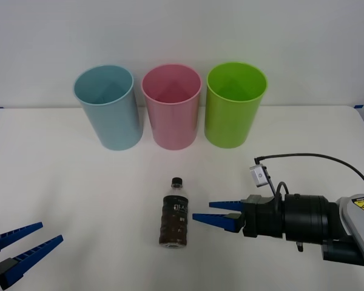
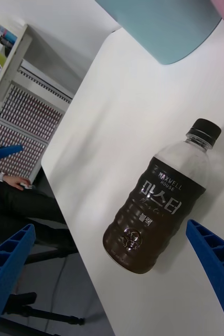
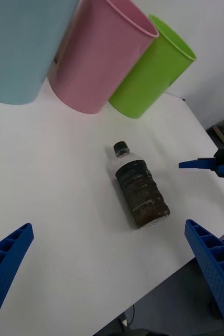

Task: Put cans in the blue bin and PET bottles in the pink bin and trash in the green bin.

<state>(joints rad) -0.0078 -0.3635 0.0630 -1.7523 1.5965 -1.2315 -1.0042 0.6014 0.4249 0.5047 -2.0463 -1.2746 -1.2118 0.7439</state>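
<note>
A small PET bottle of dark drink with a black cap lies on the white table, cap toward the bins. It also lies between the finger corners in the right wrist view as the bottle and in the left wrist view as the bottle. At the back stand the blue bin, the pink bin and the green bin, all upright. My right gripper is open, just right of the bottle and pointing at it, not touching. My left gripper is open near the front left corner.
The table's near edge runs close behind the bottle's base. To the right of the bottle my right arm stretches low over the table. Bare tabletop lies between the bottle, the bins and the left gripper.
</note>
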